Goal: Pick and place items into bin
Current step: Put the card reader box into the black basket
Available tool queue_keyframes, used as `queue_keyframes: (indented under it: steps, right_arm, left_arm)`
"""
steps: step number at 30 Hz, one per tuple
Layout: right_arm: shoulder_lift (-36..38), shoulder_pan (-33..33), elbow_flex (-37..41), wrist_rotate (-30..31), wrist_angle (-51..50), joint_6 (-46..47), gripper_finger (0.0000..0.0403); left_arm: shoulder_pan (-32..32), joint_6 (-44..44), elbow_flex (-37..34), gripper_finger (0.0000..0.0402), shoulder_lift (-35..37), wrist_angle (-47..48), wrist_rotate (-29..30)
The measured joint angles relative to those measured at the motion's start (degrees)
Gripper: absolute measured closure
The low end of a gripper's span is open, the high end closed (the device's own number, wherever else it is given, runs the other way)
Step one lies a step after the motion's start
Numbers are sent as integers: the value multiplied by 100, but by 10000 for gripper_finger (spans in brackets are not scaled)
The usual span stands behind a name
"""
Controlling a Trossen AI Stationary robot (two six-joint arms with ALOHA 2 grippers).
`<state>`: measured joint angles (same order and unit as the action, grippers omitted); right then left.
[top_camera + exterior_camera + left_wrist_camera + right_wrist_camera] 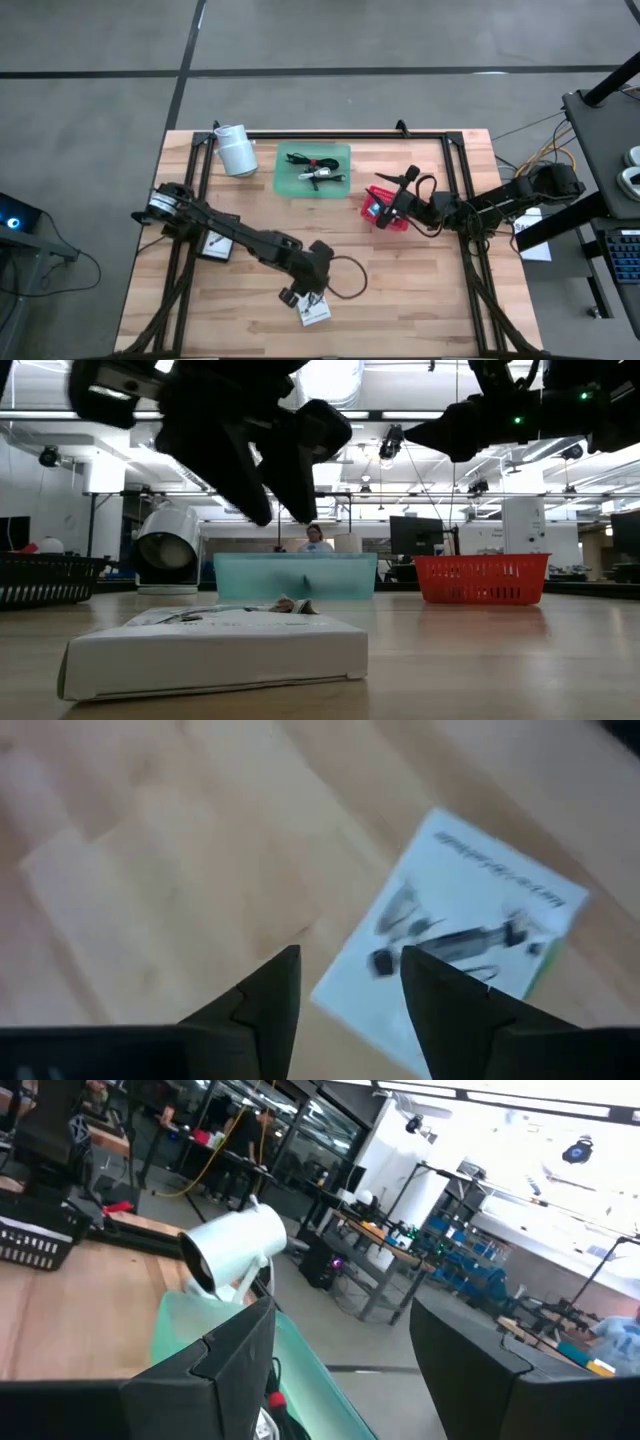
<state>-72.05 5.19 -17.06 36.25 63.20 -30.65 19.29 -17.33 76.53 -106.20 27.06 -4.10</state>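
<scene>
A white printed box (314, 312) lies flat on the wood near the table's near edge; it fills the foreground of the low view (215, 645) and shows in the left wrist view (460, 935). My left gripper (300, 288) (350, 970) hovers open just above it, beside its left edge, touching nothing. A white card (215, 244) lies beside the left arm. A thin black cable (345, 278) hangs in a loop from the left gripper, on its right. The green bin (290, 182) holds cables and small pieces. My right gripper (402, 188) (345, 1340) hangs open and empty above the red basket (388, 212).
A white cylindrical roll (237, 150) lies at the far left, next to the green bin (295, 575). The red basket (482, 578) stands right of the bin. Black frame rails run along the table's far, left and right edges. Bare wood spreads across the near right part.
</scene>
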Motion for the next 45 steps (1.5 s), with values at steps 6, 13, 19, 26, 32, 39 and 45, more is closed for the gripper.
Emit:
queue_keyframes:
  steps: [6,13,19,26,32,39,45]
  right_arm:
    - [0,0,2,0,2,-1,184]
    - [0,0,5,-2,4,-3,184]
    - [0,1,5,-4,5,-6,184]
    - [2,3,16,-4,7,-46,184]
    - [4,2,22,-6,5,-84,184]
    - [4,0,25,-7,7,-89,184]
    - [4,0,25,-8,8,-108,184]
  left_arm:
    - [136,-119,-15,245,-151,-286,11]
    - [165,-303,-17,245,-457,-515,0]
    - [163,-389,-17,245,-716,-657,0]
    - [159,-452,25,245,-915,-740,-115]
    - [158,-790,13,255,-919,-740,-413]
    - [65,-883,24,313,-1114,-738,-864]
    - [14,-918,32,356,-1165,-750,-883]
